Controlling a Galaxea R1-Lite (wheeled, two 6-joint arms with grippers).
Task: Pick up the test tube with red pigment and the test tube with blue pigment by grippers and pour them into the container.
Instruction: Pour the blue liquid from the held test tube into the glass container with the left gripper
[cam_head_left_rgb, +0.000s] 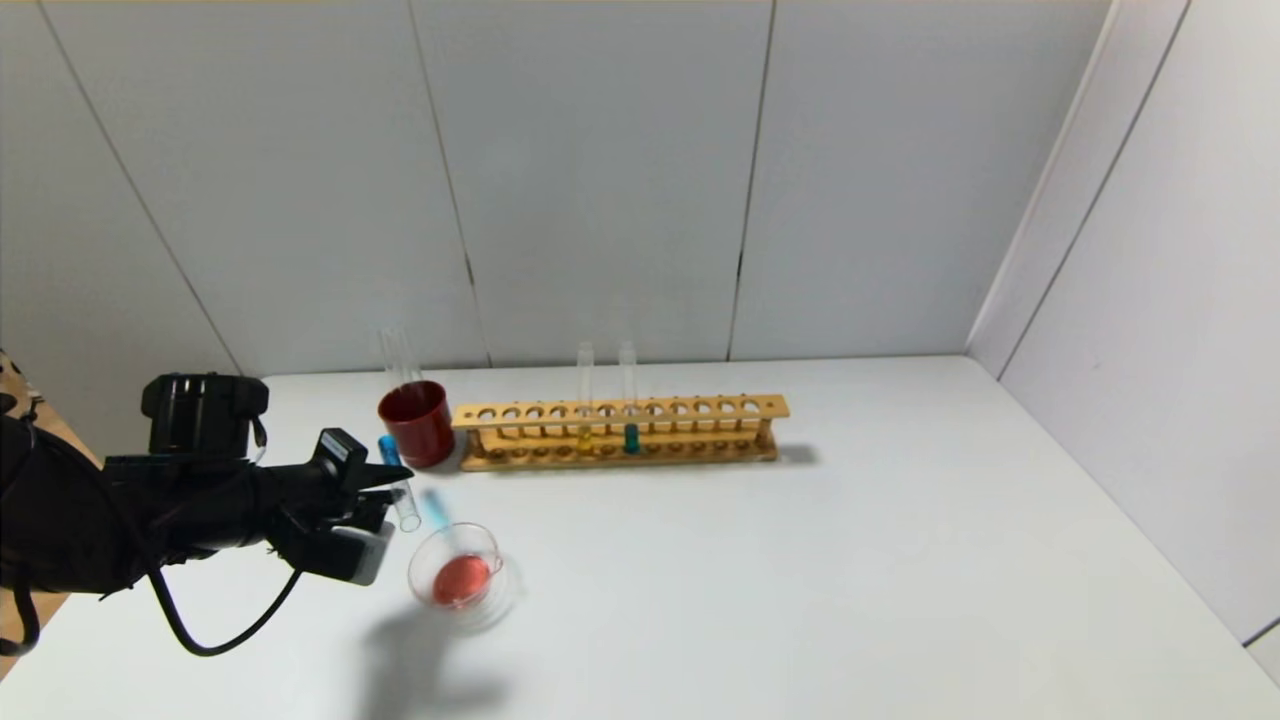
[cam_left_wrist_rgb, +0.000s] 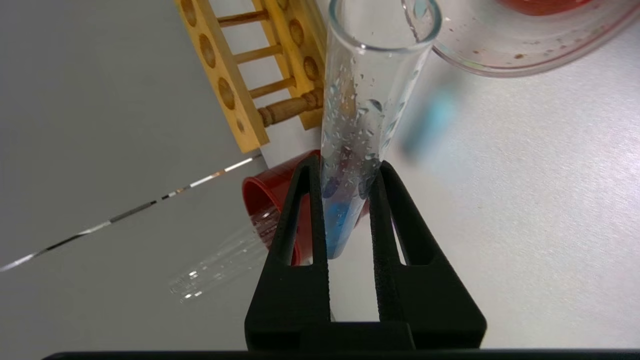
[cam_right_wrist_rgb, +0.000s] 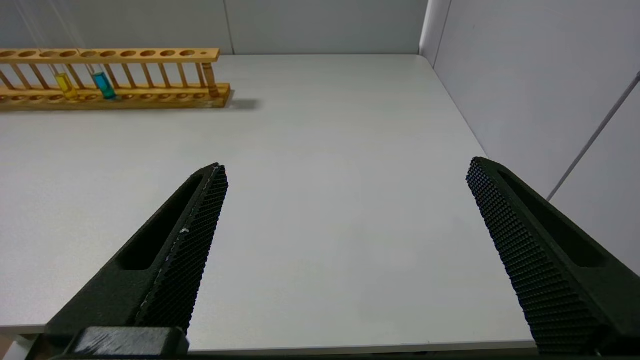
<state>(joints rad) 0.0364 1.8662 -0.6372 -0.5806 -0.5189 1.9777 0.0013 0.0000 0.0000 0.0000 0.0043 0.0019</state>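
My left gripper is shut on the test tube with blue pigment, near its closed end. The tube is tilted, mouth slightly up, and its mouth hangs just left of and behind the container. In the left wrist view the fingers clamp the tube; blue liquid sits at the closed end and drops cling inside. The container is a clear dish holding red liquid. No tube with red liquid shows. My right gripper is open and empty over the table's front right part.
A dark red cup with empty clear tubes stands behind the left gripper. A wooden rack to its right holds a yellow tube and a dark teal tube. A faint blue patch lies on the table by the dish.
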